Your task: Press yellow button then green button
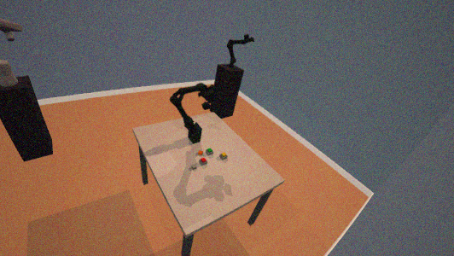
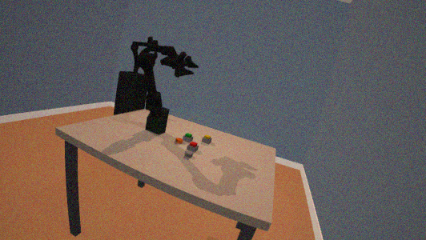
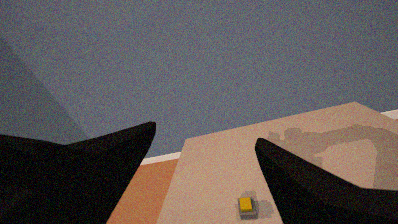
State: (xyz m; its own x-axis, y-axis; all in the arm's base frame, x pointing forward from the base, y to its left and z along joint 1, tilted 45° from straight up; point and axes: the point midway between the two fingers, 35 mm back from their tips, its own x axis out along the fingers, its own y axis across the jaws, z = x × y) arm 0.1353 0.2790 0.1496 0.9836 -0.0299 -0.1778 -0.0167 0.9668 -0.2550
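Black fingers of the gripper [image 2: 191, 68] frame the wrist view, spread wide and holding nothing, raised well above the table [image 2: 248, 208]. Yellow button [image 2: 206, 138] and green button [image 2: 188, 137] sit mid-table, near the arm's base.

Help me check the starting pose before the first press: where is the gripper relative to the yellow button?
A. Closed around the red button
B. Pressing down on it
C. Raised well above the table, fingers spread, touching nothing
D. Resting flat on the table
C: the gripper hangs high over the table, fingers wide apart and empty, with the yellow button untouched below.
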